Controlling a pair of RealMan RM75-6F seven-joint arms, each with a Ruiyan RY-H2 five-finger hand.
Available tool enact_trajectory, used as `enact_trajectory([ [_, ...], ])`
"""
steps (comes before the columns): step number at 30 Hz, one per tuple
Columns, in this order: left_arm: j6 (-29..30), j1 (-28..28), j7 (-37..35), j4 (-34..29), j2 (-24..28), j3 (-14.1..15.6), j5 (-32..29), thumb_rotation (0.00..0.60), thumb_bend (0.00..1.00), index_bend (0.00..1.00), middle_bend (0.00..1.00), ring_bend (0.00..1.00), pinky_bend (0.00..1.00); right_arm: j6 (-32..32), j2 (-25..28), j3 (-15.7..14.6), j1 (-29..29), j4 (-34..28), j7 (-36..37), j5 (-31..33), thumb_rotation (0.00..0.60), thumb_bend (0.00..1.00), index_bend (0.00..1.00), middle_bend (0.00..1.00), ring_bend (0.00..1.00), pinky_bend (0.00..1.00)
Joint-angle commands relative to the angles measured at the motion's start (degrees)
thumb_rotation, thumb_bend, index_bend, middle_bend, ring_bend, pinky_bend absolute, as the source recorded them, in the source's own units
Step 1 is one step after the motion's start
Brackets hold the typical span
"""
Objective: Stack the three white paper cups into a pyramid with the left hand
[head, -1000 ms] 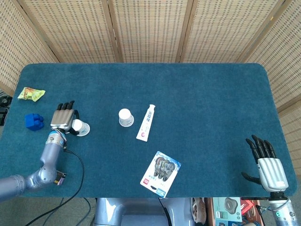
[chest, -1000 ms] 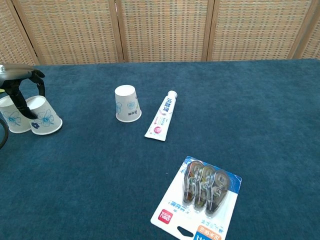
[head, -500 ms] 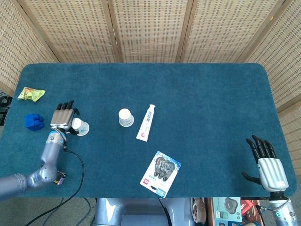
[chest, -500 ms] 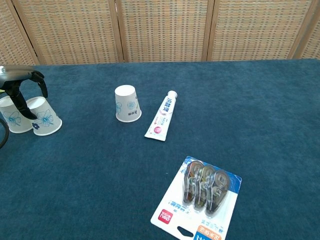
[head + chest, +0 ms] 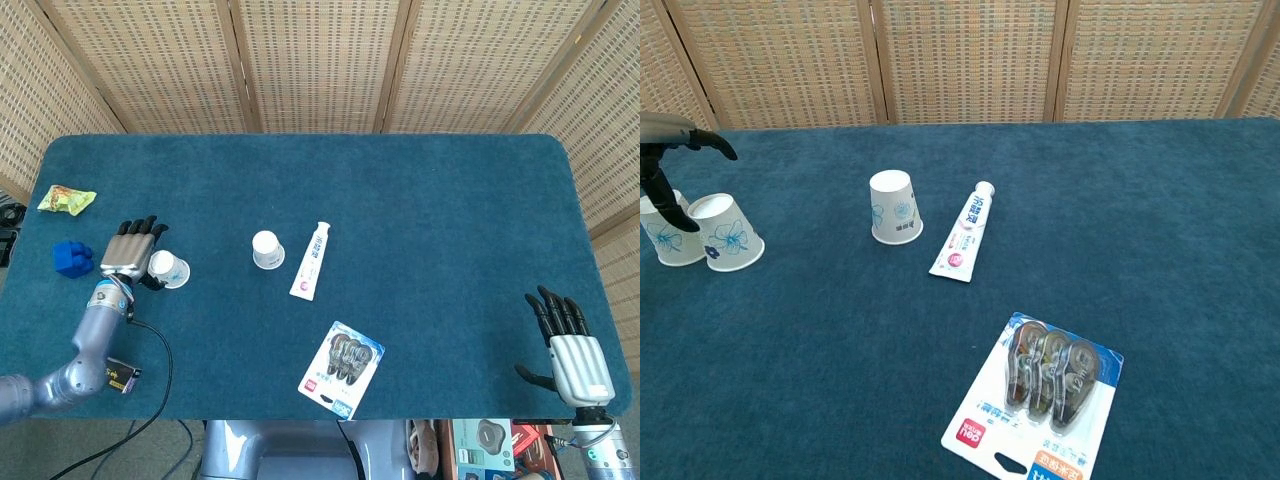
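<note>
— Blue surface (image 5: 450, 200): where is the left hand (image 5: 128, 250)?
— Near the left edge, fingers spread, holding nothing; two base cups (image 5: 702, 235) touch just beside it.
— And the third cup (image 5: 894, 207)?
— Upside down toward the centre, to that hand's right; the right hand (image 5: 570, 350) is far off.

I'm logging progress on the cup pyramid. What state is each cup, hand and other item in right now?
two cups at the left: upside down, side by side, nothing on top.
third cup: upside down, alone mid-table.
left hand: fingers spread over the pair, holding nothing.
right hand: open, idle at the table's near right edge.
toothpaste tube: lying flat, capped.
correction tape pack: flat, sealed.
</note>
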Motion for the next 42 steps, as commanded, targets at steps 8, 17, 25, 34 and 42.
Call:
enact_trajectory([
  [8, -3.6, -1.1, -6.1, -12.0, 12.9, -1.8, 2.1, 0.600, 0.16, 0.09, 0.00, 0.00, 0.00, 0.0, -0.1, -0.4, 0.0, -0.4, -0.8, -0.6, 0.600, 0.00, 0.00, 0.00, 0.00, 0.00],
  [17, 3.1, -4.1, -6.3, -6.0, 2.4, -2.5, 7.6, 0.600, 0.16, 0.09, 0.00, 0.00, 0.00, -0.3, 0.2, -0.1, 0.1, -0.2, 0.3, 0.0, 0.600, 0.00, 0.00, 0.00, 0.00, 0.00],
  [25, 5.1, -9.8, -1.2, -0.4, -5.9, -3.6, 3.5, 0.600, 0.16, 0.09, 0.00, 0.00, 0.00, -1.0, 0.6, 0.2, 0.2, 0.3, 2.4, 0.9, 0.600, 0.00, 0.00, 0.00, 0.00, 0.00],
  [34, 5.2, -16.5, 4.9, 6.5, -14.0, -5.4, -3.1, 0.600, 0.16, 0.10, 0.00, 0.00, 0.00, -2.5, 0.9, 0.3, 0.7, 1.2, 5.4, 1.7, 0.600, 0.00, 0.00, 0.00, 0.00, 0.00],
  [42, 4.4, -21.3, 10.3, 13.0, -19.8, -5.9, -9.7, 0.600, 0.16, 0.18, 0.00, 0.00, 0.00, -3.1, 1.3, 0.5, 0.9, 1.9, 7.8, 2.1, 0.600, 0.00, 0.00, 0.00, 0.00, 0.00],
])
